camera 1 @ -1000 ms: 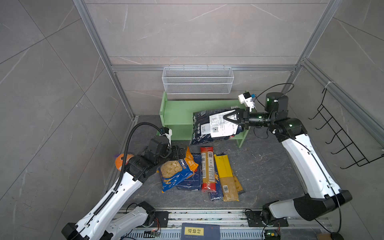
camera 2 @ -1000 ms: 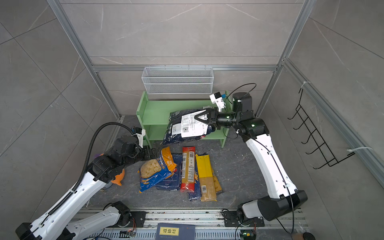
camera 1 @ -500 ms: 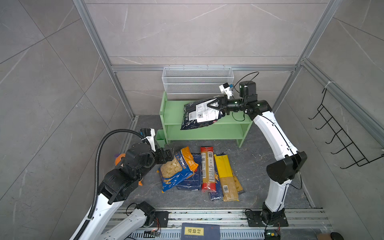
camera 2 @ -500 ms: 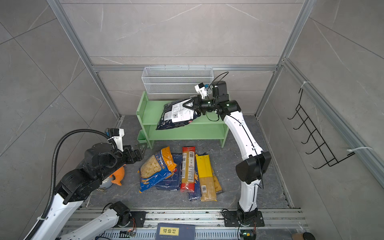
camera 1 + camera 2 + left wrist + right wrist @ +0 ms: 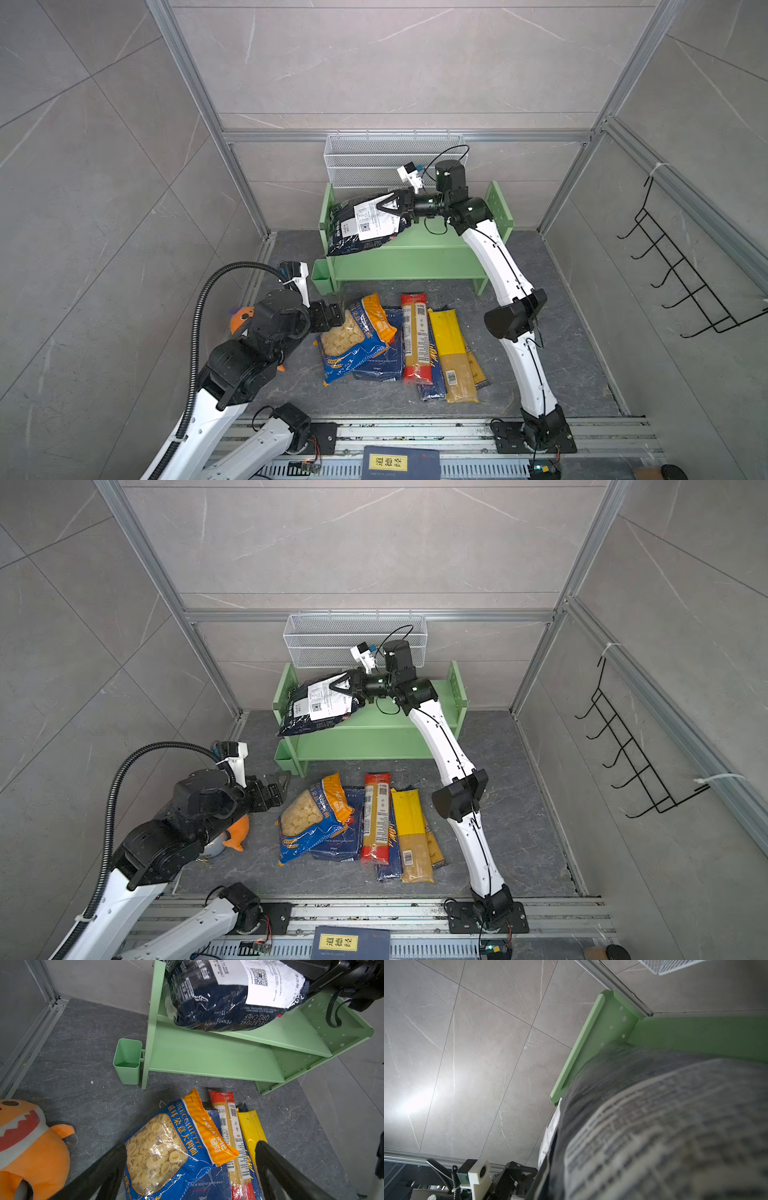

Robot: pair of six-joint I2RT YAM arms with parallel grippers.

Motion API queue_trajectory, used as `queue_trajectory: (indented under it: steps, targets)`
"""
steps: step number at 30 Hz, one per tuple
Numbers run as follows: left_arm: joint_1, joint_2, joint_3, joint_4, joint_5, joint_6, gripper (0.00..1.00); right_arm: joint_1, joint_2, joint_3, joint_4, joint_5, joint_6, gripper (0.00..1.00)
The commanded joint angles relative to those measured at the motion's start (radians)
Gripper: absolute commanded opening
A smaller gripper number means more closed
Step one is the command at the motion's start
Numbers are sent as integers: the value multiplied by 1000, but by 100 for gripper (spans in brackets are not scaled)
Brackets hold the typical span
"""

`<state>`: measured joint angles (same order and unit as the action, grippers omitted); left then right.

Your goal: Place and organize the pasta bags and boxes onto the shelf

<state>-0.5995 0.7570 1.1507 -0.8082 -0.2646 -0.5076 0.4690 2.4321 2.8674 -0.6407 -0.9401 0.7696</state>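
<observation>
Swung toward nine o'clock, right gripper (image 5: 394, 205) is end-pinching a saggy, likely heavy black plastic bag (image 5: 365, 227) onto the green two-tier shelf (image 5: 419, 252); left gripper (image 5: 336, 314) is gaping, empty.

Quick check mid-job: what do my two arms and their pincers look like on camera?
Both arms are white tubular links with bulky black joints. The left arm carries a thick ribbed black hose; the right arm has a thin black cable. Each wrist bears a small white camera block. The left pincer and right pincer have black fingers.
</observation>
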Motion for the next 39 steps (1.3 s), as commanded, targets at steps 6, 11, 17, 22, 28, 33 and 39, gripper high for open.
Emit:
queue_trajectory:
  steps: [6, 11, 17, 22, 28, 33, 39]
  targets:
    - [8, -3, -16, -3, -18, 20, 98, -8, 20, 12, 96, -19, -10, 17]
    - [7, 12, -12, -7, -24, 28, 99, -17, 23, 5, -5, 19, -85, 23]
    - [10, 83, 5, 21, 2, 22, 99, -25, 17, 11, -162, 118, -217, 41]
    - [18, 157, 22, 73, 44, 15, 97, -25, -27, 1, -349, 252, -375, 55]
    - [42, 251, 58, 128, 106, 16, 81, -26, -127, -115, -431, 370, -467, 59]
    - [65, 317, 94, 166, 148, 17, 76, -26, -230, -255, -416, 447, -505, 62]
    - [112, 371, 137, 204, 156, 33, 68, -26, -364, -483, -324, 458, -507, 60]
